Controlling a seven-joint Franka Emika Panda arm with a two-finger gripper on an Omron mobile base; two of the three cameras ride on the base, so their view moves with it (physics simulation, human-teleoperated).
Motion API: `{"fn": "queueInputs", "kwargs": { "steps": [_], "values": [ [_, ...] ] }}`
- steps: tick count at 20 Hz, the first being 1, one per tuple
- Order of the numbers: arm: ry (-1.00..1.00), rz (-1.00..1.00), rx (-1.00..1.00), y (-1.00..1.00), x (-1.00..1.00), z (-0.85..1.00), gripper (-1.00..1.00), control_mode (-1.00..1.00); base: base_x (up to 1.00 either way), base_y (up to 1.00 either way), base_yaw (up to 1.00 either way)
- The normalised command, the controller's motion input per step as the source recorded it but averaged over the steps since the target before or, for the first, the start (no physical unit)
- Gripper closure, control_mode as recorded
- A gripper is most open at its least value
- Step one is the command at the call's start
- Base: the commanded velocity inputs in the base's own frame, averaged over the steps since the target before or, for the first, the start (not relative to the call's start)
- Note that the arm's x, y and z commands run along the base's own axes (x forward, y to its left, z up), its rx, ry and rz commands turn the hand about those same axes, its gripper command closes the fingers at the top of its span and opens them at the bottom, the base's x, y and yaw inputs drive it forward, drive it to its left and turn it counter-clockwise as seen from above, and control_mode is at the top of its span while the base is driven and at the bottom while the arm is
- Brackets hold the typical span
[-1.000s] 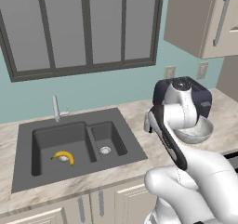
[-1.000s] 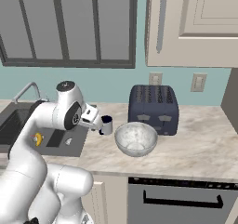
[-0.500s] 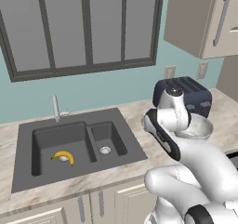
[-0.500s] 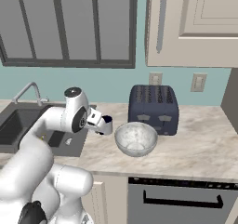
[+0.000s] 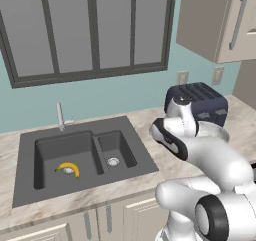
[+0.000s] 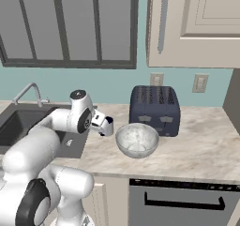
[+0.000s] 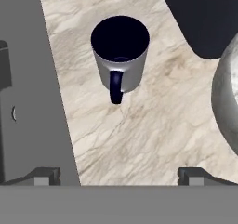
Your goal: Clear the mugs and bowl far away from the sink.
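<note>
The step in hand looks like the approach to the pale mug (image 7: pixel 121 56), which stands upright on the marble surface (image 7: pixel 153 130) just right of the sink (image 7: pixel 32 102), with the bowl (image 6: pixel 136 139) and toaster (image 6: pixel 155 109) further right. The end effector (image 7: pixel 120 174) hovers above the mug, jaws spread wide and empty. Next, it needs to descend and straddle the mug's wall before closing.

Base cams flank arm, share sink (image 5: pixel 85 155); hand cam close, prob. looking down.
</note>
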Motion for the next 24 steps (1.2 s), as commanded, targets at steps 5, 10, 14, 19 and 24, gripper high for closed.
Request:
{"fn": "queueInputs", "kwargs": {
  "steps": [5, 10, 14, 19, 24],
  "values": [
    [0.02, -0.02, 0.00, 0.00, 0.29, -0.16, -1.00, -1.00, 0.00, 0.00, 0.00],
    [0.02, -0.03, 0.00, 0.00, 0.28, -0.15, -1.00, -1.00, 0.00, 0.00, 0.00],
    [0.03, -0.02, 0.00, 0.00, 0.28, -0.16, -1.00, -1.00, 0.00, 0.00, 0.00],
    [0.01, -0.01, 0.00, 0.00, 0.25, -0.20, -1.00, -1.00, 0.00, 0.00, 0.00],
    [0.00, -0.01, 0.00, 0.00, 0.13, -0.20, -1.00, -1.00, 0.00, 0.00, 0.00]
  ]
}}
